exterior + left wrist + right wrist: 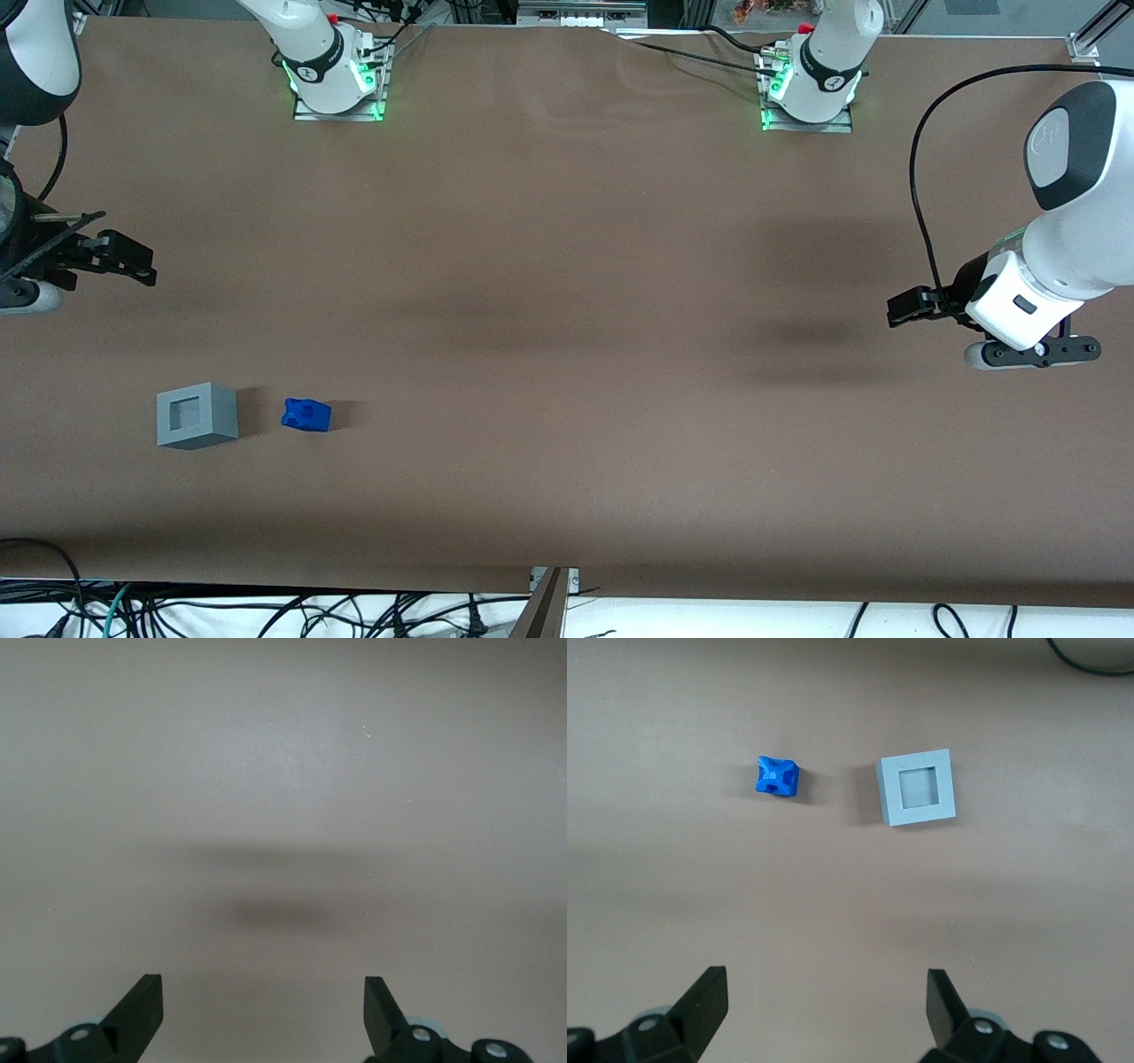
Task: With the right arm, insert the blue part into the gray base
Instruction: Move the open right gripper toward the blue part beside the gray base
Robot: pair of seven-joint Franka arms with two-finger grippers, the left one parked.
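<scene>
The gray base point(197, 415) stands on the brown table with its square recess facing up and empty. The blue part point(306, 415) lies on the table beside it, a short gap apart, on the side toward the parked arm. My right gripper point(133, 260) hangs above the table at the working arm's end, farther from the front camera than the base. In the right wrist view the gripper point(824, 992) is open and empty, with the blue part point(778, 778) and the gray base point(919, 788) both below it, clear of the fingers.
The brown table cover point(567, 310) spans the scene. Two arm bases point(332, 75) point(811, 89) are bolted at the edge farthest from the front camera. Loose cables point(266, 611) lie under the near edge.
</scene>
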